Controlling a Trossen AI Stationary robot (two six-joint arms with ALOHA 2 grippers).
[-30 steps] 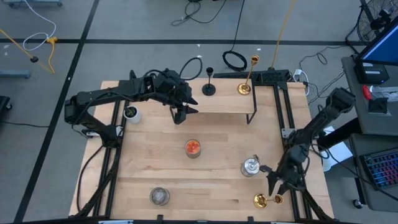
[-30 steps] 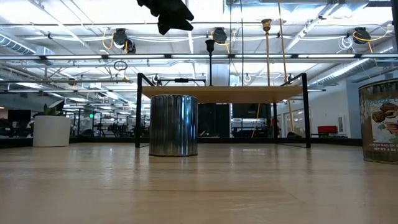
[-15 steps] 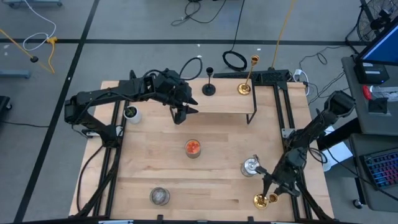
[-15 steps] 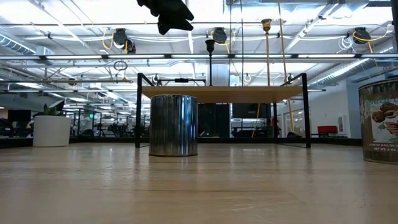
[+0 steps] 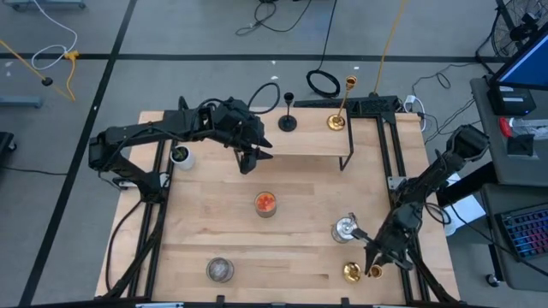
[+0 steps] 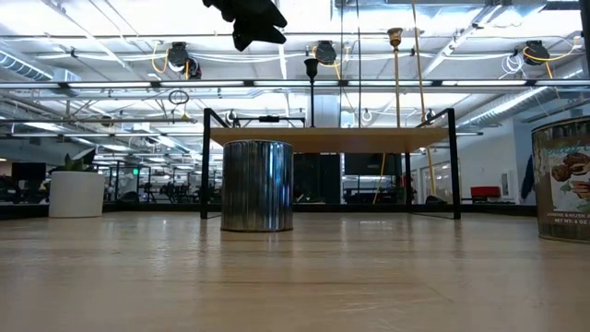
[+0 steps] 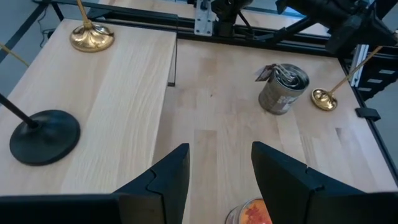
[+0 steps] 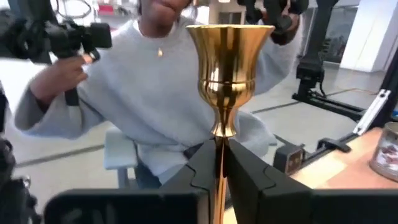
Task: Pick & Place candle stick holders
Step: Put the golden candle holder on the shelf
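One gold candle stick holder point(image 5: 336, 118) and the shorter black one point(image 5: 288, 122) stand upright on their round bases on a low wooden shelf point(image 5: 300, 144) at the table's far side. The second gold holder point(image 5: 352, 272) is near the table's near right corner, in my right gripper point(image 5: 374, 266), which is shut on it. Its flared cup point(image 8: 230, 43) shows just past the fingers in the right wrist view. My left gripper point(image 5: 250, 159) is open and empty, above the shelf's near left part; it also shows in the left wrist view point(image 7: 217, 155). My right gripper pinches the gold holder's slim stem point(image 8: 219, 163) between its two fingers, a short way below the cup. The fingers lie across the stem. The holder is upright, its base point(image 7: 323, 98) low, its cup end raised. Whether the base touches the table I cannot tell.
An opened tin can point(image 5: 344, 228) stands just left of my right gripper. An orange jar point(image 5: 266, 204) is mid-table, a silver can point(image 5: 220, 269) near the front edge, a white cup point(image 5: 181, 156) far left. A person in a grey sweater point(image 8: 155, 106) is beyond the table's near edge.
My right gripper has moved a little, level, to the gold holder that stood on the table and has shut on its stem. The holder has stayed upright: its cup end is up and its base stays low.
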